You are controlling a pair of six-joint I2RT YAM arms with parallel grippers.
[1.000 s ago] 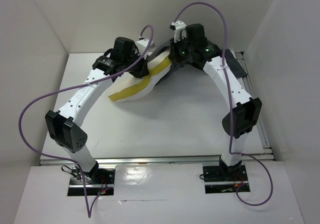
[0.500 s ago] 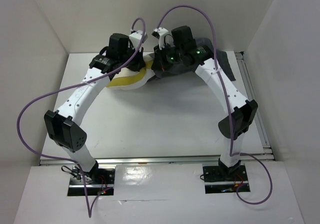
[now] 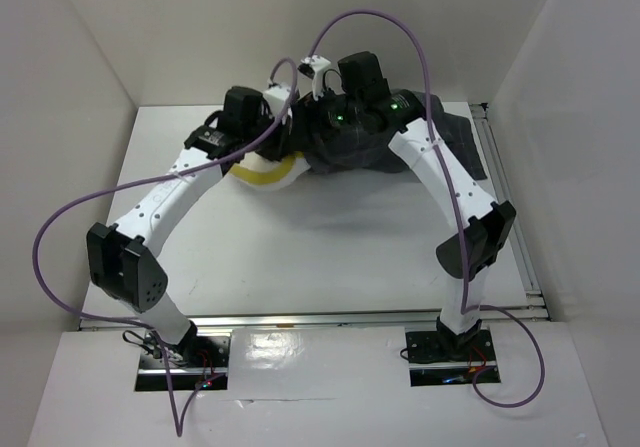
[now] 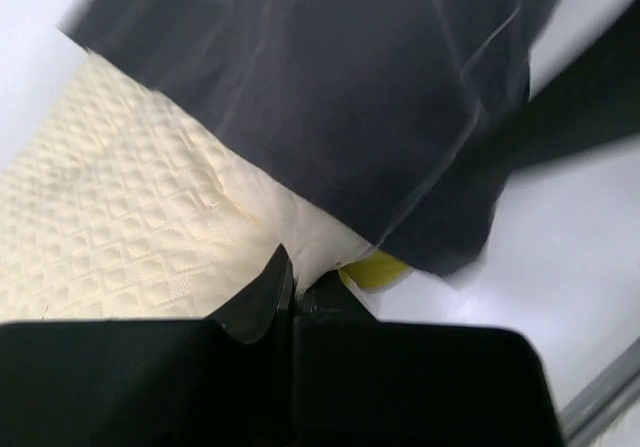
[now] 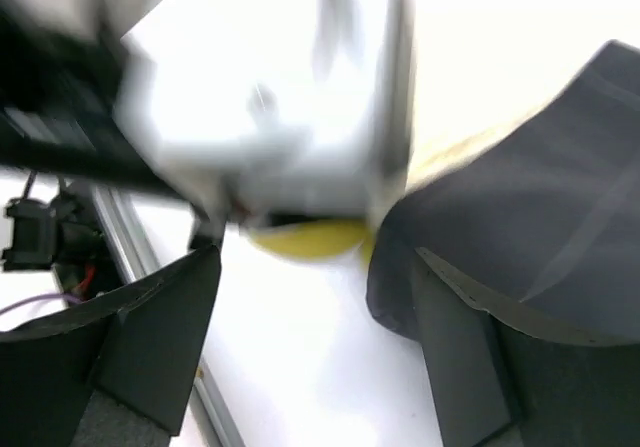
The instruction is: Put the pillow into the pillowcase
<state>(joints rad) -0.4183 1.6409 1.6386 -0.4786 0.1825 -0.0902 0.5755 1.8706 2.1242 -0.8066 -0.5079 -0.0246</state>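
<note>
Pillowcase [image 3: 345, 155] is bunched at the far edge of the table [image 3: 330, 257], middle to right. Pillow [image 3: 262, 175] is partly inside it. The left end sticks out of the mouth, showing the cream quilted face and a bit of yellow band [image 4: 375, 267]. How deep it goes is hidden under the cloth. Left gripper [image 4: 296, 292] has jaws pressed together on the pillow's exposed edge and looks pinched on it. Right gripper [image 5: 312, 267] has fingers wide apart, with dark cloth against one finger. Right wrist view is badly blurred and half blocked by the left arm [image 5: 270, 97].
</note>
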